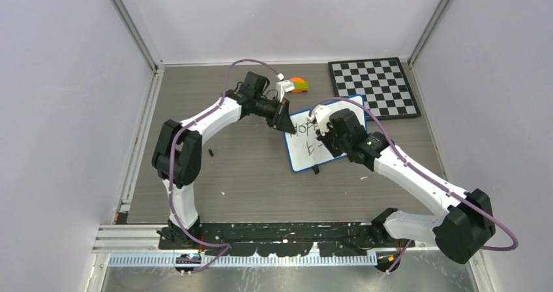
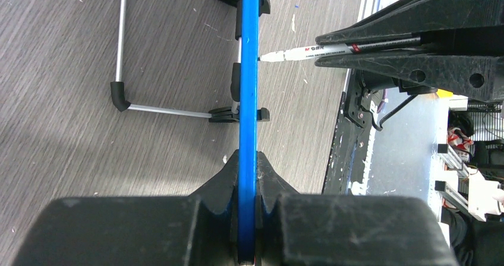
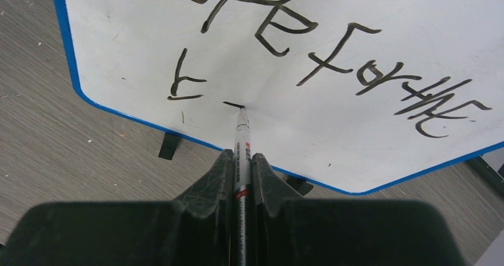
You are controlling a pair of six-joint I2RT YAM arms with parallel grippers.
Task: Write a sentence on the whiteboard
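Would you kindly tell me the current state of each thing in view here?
whiteboard: propped on its stand, partly written, second line just begun.
marker: uncapped, tip touching the whiteboard.
left gripper: shut on the whiteboard's edge.
right gripper: shut on the marker.
checkered board: lying flat, untouched.

The whiteboard [image 1: 305,155] sits in the middle of the grey desk [image 1: 248,181] with black writing on it. The left tool [image 1: 285,118] touches its far left corner. The right tool [image 1: 323,134] is over its middle. A checkered board [image 1: 375,87] lies at the far right. A small orange thing [image 1: 299,84] lies near the far edge.
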